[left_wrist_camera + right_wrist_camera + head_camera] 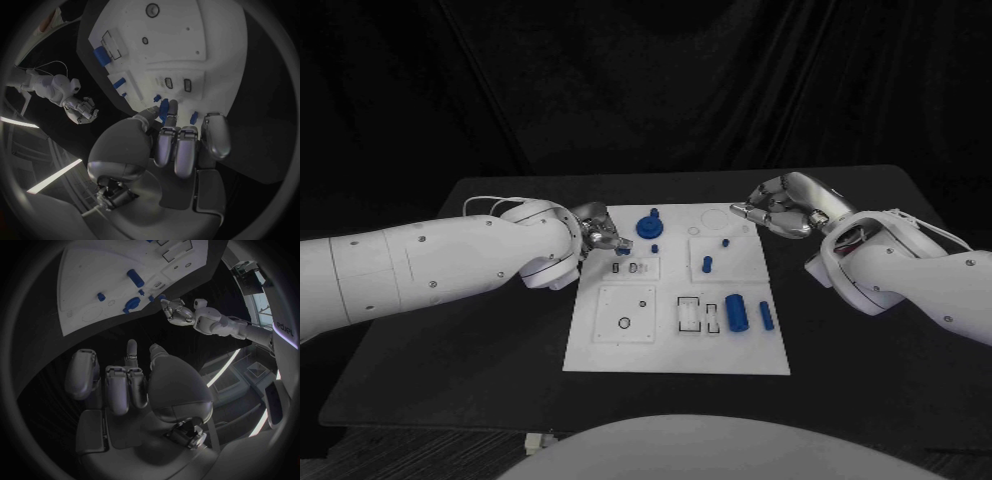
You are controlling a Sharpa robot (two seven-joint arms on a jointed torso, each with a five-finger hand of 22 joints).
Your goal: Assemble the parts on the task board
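The white task board lay in the middle of the black worktop, with small blue parts spread over it: a large blue knob near the far edge, a short peg toward the middle, and two cylinders lying near the right side.

The left robot hand sat at the board's far left corner, just beside the knob. Its fingers were curled in and I saw nothing clearly held, though a blue piece stood right at the fingertips; whether it was pinched I could not tell. The right robot hand hung off the board's far right corner, fingers folded in on nothing, well apart from any part.

The likely trouble, as I judged it, was at the left hand: with fingers so close among upright pieces, a careless move could knock the knob or a small neighbour over, or push the board across the worktop.

The head view gave the whole layout and both arms. The left wrist view showed the fingertips against the blue piece and the two small slots beyond, which the head view left tiny. The right wrist view showed that hand's empty palm.
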